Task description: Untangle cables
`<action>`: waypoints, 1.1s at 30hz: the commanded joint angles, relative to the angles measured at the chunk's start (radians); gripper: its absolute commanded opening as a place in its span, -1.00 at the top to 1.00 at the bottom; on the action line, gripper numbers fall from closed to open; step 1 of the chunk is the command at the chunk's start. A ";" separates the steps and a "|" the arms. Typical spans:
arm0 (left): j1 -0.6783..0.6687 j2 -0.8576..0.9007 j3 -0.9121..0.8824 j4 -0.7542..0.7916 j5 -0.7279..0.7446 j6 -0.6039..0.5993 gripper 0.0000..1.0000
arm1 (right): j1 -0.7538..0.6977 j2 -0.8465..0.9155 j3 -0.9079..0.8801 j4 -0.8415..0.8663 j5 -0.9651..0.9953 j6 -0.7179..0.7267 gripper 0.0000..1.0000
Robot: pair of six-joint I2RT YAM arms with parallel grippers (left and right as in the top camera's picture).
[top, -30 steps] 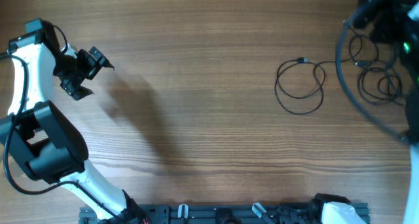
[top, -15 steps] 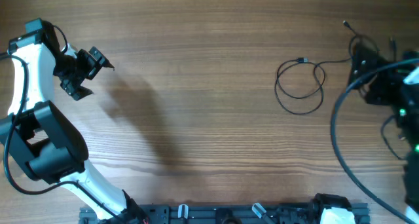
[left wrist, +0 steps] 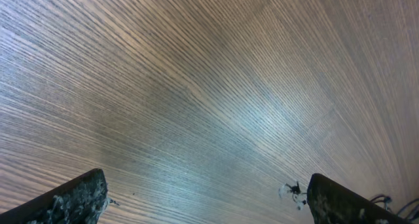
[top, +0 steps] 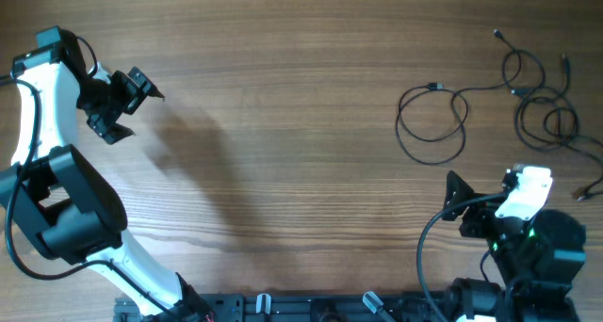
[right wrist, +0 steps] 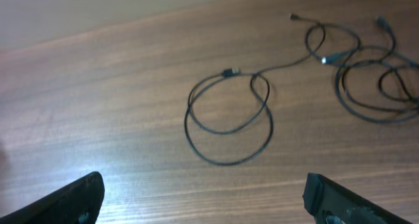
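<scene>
Left gripper [top: 130, 105] spread, idle at 9 o'clock; right gripper [top: 456, 206] spread, empty, moving lower, away from the cables [top: 544, 101], at 4 o'clock.

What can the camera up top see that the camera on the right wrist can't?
Only the overhead view shows both arms, with the left gripper and right gripper open. Only the right wrist view shows its own fingertips close up. Both show the looped cable, the tangled cables and the wooden table.
</scene>
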State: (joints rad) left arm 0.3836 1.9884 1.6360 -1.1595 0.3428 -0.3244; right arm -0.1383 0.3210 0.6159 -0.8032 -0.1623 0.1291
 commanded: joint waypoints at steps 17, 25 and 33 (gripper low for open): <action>-0.002 -0.012 0.000 0.000 0.012 -0.001 -1.00 | -0.020 -0.317 -0.341 0.484 0.036 -0.041 -0.99; -0.002 -0.012 0.000 0.000 0.012 -0.001 -1.00 | -0.020 -0.317 -0.537 1.104 0.005 -0.048 -0.99; -0.002 -0.012 0.000 0.000 0.012 -0.001 -1.00 | -0.020 -0.317 -0.611 0.918 0.006 -0.077 -1.00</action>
State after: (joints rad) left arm 0.3836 1.9884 1.6360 -1.1595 0.3428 -0.3241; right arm -0.1543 0.0154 0.0059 0.2241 -0.1417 0.0727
